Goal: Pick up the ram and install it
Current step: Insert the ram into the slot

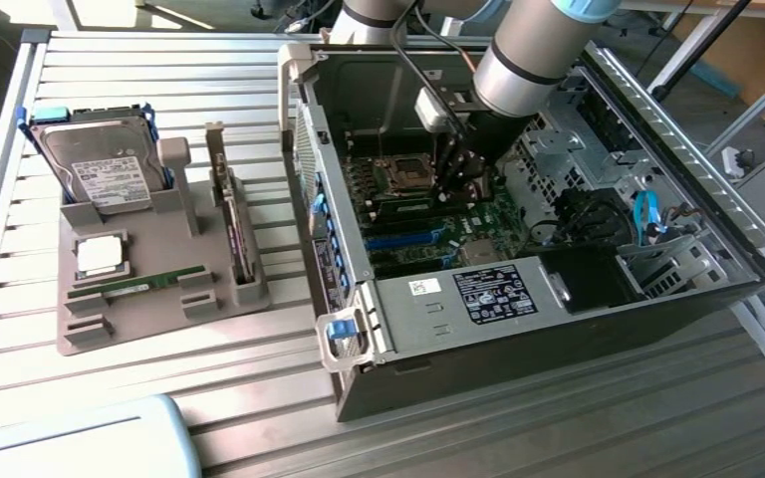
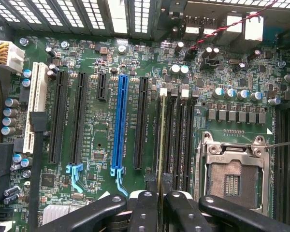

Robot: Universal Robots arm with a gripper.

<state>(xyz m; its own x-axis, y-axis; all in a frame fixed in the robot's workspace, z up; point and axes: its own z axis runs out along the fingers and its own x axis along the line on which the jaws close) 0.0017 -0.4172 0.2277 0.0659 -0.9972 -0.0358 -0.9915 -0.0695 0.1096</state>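
The tool (image 2: pixel 159 187) is pinching the ram (image 2: pixel 160 140) edge-on, right over the outermost of the memory slots (image 2: pixel 180 135). To seat it well, I'd keep the stick upright, parallel to its slot, and press evenly. I count one ram in the tool, one blue slot (image 2: pixel 120 125) beside it, one empty processor socket (image 2: pixel 232 179) opposite, and one more green stick (image 1: pixel 136 286) well away on the bench (image 1: pixel 117 398).
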